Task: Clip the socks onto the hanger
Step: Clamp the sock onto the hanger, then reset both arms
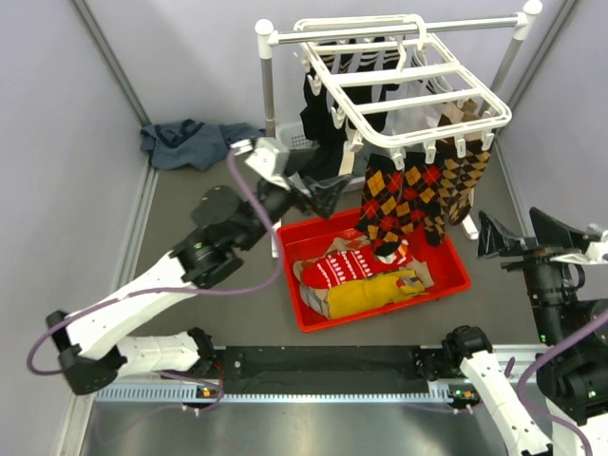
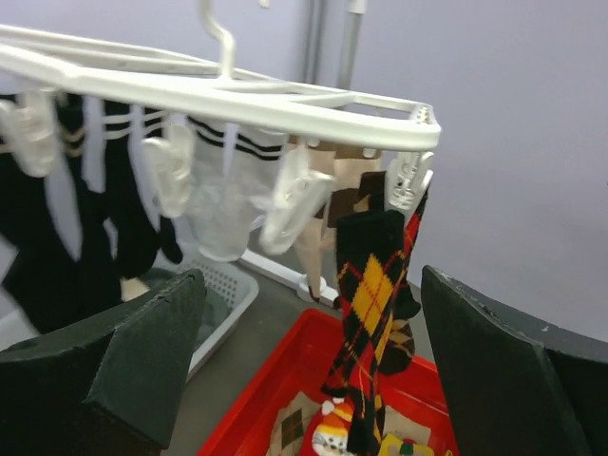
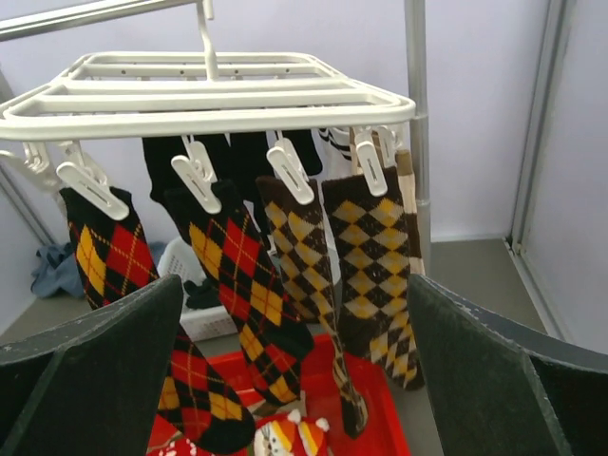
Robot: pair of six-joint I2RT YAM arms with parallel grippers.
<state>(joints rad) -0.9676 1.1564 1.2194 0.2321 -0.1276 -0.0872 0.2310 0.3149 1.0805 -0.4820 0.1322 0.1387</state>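
- At the far left corner of the worktop, a blue cloth [image 1: 190, 142] lies crumpled.
- Left of centre, the left gripper [image 1: 326, 193] hangs released, jaws wide apart and holding nothing, just beside the hanger's left end.
- Toward the far right corner, the white hanger [image 3: 209, 121] hangs above the worktop. Along its near bar, two black argyle socks [image 1: 389, 204] with red and orange diamonds and two brown argyle socks [image 1: 464, 171] dangle from clips over a red tray [image 1: 454, 261].
- By the right edge, the right gripper [image 1: 518, 236] is also released and empty, apart from the socks.
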